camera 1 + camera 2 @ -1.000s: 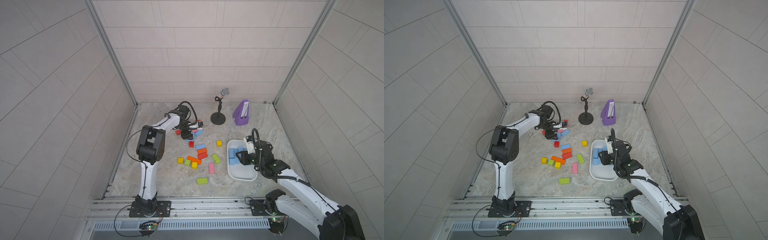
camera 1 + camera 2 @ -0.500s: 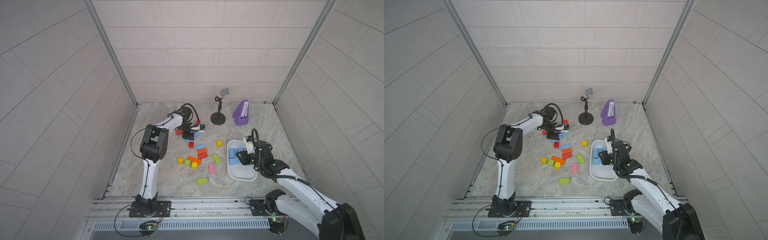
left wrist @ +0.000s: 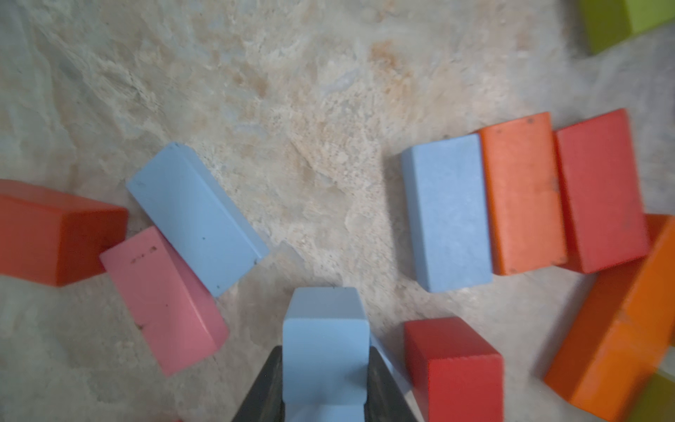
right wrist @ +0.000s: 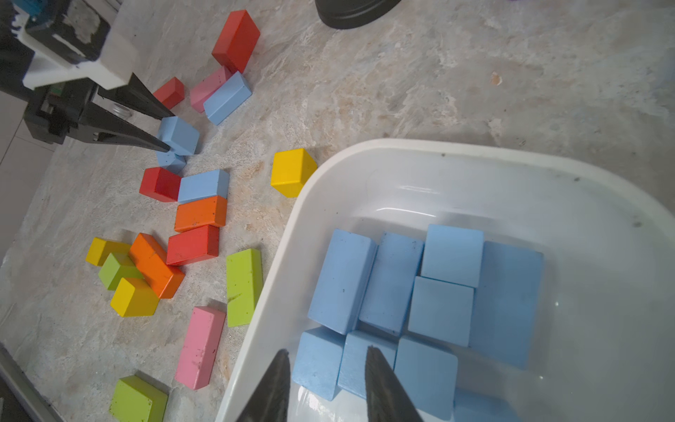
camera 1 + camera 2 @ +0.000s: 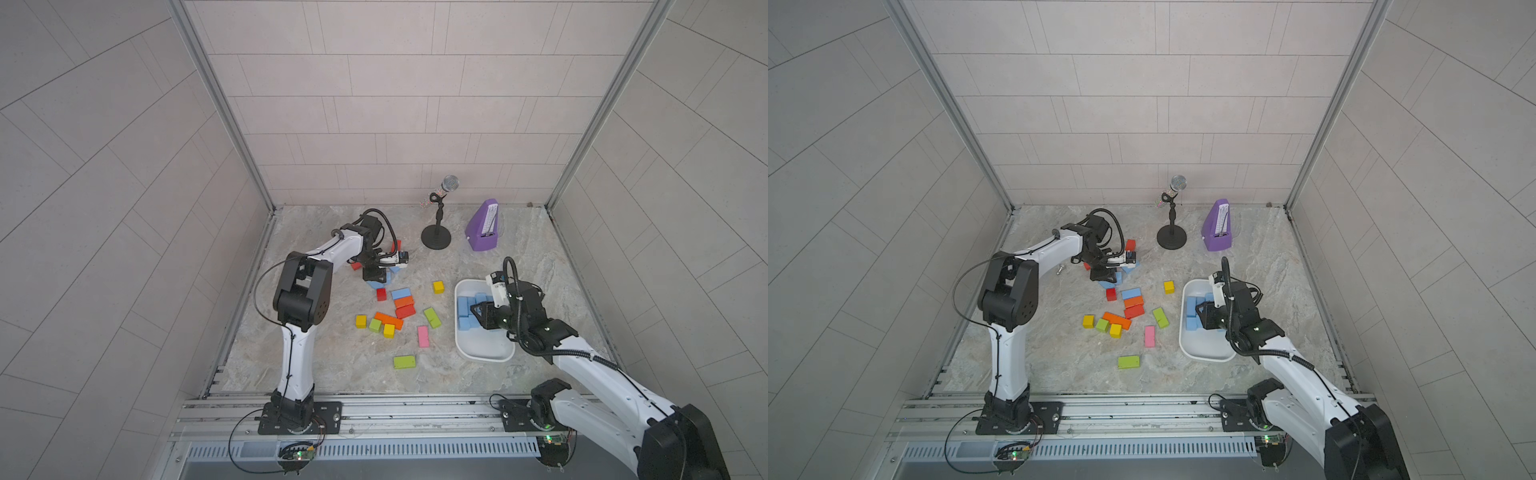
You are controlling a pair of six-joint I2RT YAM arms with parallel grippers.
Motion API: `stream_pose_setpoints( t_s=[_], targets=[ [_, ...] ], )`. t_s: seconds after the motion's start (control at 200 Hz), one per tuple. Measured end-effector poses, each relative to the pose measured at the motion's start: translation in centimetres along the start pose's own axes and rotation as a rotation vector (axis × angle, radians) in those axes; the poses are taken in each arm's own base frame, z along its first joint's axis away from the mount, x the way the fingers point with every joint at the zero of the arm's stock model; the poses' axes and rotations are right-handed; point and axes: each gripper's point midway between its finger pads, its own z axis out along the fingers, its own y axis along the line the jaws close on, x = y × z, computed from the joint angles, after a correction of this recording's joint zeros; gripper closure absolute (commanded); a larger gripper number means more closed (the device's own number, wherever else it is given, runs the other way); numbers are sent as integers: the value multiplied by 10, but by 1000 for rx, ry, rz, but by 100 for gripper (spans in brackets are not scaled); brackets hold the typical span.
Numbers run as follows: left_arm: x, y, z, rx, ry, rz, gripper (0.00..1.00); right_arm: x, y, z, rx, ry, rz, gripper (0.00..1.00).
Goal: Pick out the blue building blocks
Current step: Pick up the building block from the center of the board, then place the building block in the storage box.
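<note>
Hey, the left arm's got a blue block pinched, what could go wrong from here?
1. The left end effector pinches the blue block with its tips only, so it might slip on the way.
2. A second blue block sits just beneath and a red cube close by; lifting could drag either.
3. The right end effector hangs over the white tray, crowding the drop.

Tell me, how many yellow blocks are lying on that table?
3. One yellow block lies alone near the white tub; two others flank a green cube. The arms may hide more.
</note>
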Motion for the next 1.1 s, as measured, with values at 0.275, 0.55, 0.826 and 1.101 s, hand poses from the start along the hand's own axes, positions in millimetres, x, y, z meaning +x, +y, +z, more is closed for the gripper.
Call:
stream_pose_setpoints(
  t_s=[0.275,0.55,0.826,1.101],
  targets=[
    [-29,-47,-74,-130,-207,-30,82,5,44,20,-164,62,31,51],
    [-48,-104,-83,-191,-443,-10,82,-13,122,35,-393,94,24,49],
    [-69,-132,-76,-230,-523,104,82,-17,185,42,-544,139,8,49],
    [-77,-133,-80,-260,-556,142,82,-25,197,45,-568,127,26,49]
  ],
)
